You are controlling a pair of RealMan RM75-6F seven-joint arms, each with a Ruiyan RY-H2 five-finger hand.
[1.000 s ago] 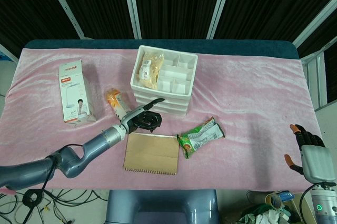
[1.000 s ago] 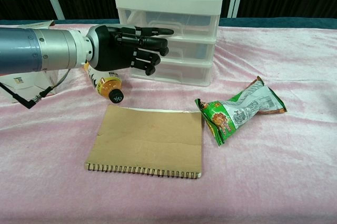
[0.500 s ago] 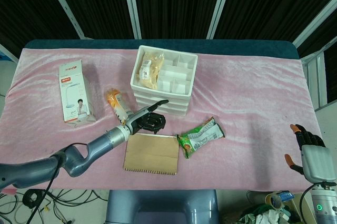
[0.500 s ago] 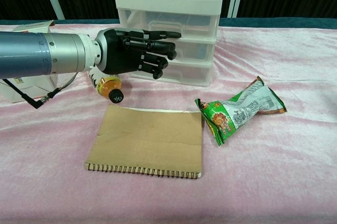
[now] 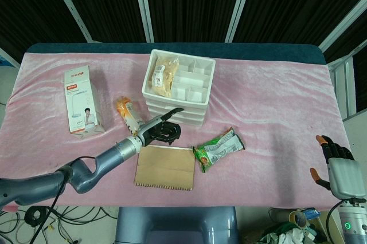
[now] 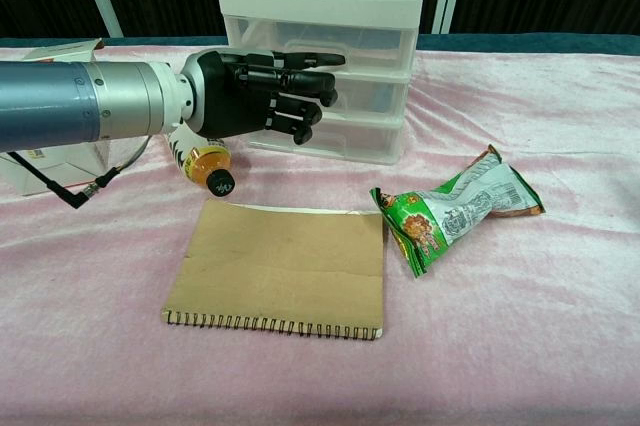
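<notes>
The white plastic drawer unit (image 6: 330,46) is standing at mid-table on the pink cloth (image 5: 269,101), directly ahead of the black left hand (image 6: 262,94), whose loosely spread fingers (image 6: 305,81) are holding nothing and reaching level at its lower drawer fronts, close but not clearly touching. The drawers are facing this hand. Just below its wrist is lying the small orange bottle (image 6: 205,164). The right hand (image 5: 334,161) is idling well apart at the table's corner, fingers apart.
</notes>
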